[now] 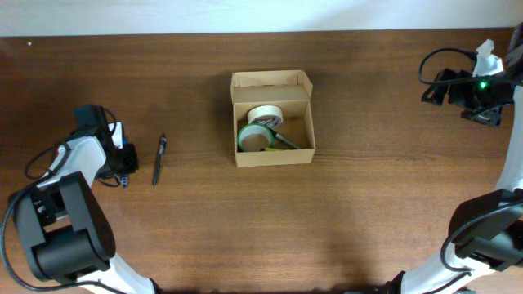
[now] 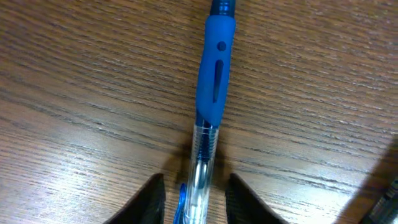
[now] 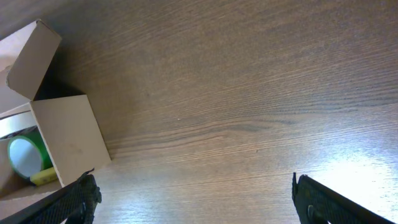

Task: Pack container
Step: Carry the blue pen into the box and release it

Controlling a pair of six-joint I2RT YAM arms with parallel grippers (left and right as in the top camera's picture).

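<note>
Blue pen (image 2: 213, 74) flanked by left gripper (image 2: 194, 182), fingers (image 2: 152, 202) slightly apart, arm low — right gripper (image 3: 194, 183) hovering, wide apart.

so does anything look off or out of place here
Nothing damaged or spilled. The container sits square with its lid open and tape rolls inside. The only stray things are two pens lying loose on the table to its left, outside the container.
</note>
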